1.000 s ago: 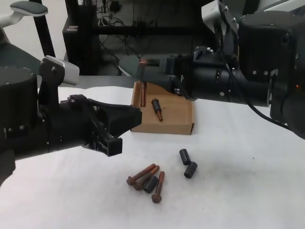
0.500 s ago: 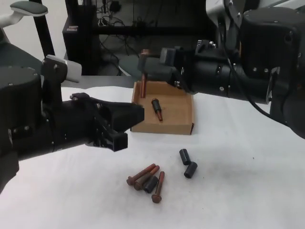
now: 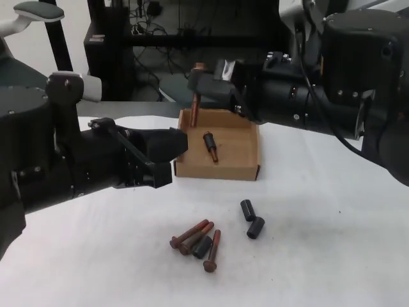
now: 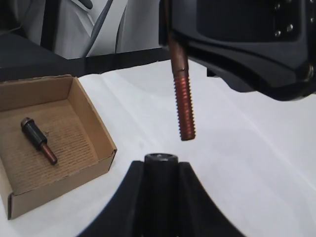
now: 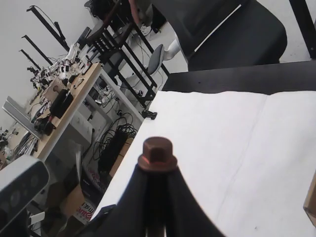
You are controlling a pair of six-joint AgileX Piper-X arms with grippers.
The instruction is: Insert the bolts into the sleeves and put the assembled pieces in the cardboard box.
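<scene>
White cloth (image 3: 319, 256) covers a bench, and the insertion step is judged to be in hand above it. A black sleeve (image 4: 161, 158) is gripped upright, open end up, between the closed fingers of the left gripper (image 4: 160, 170). A copper bolt (image 4: 183, 106) is clamped just under its hexagonal head by the right gripper (image 5: 157, 175), with the threaded end hanging down. The bolt's tip is seen slightly above the sleeve's mouth and a little to one side, not yet touching it. The next move is judged to call for the tip being centred over the bore and the bolt being lowered straight, as a tilt could catch it on the rim. Behind the grippers lies the cardboard box (image 3: 217, 171), with one assembled piece (image 3: 210, 146) inside. Loose bolts (image 3: 190, 233) and loose sleeves (image 3: 255, 228) lie on the cloth nearer the camera, well apart from both grippers, so nothing is seen to stand in the way.
</scene>
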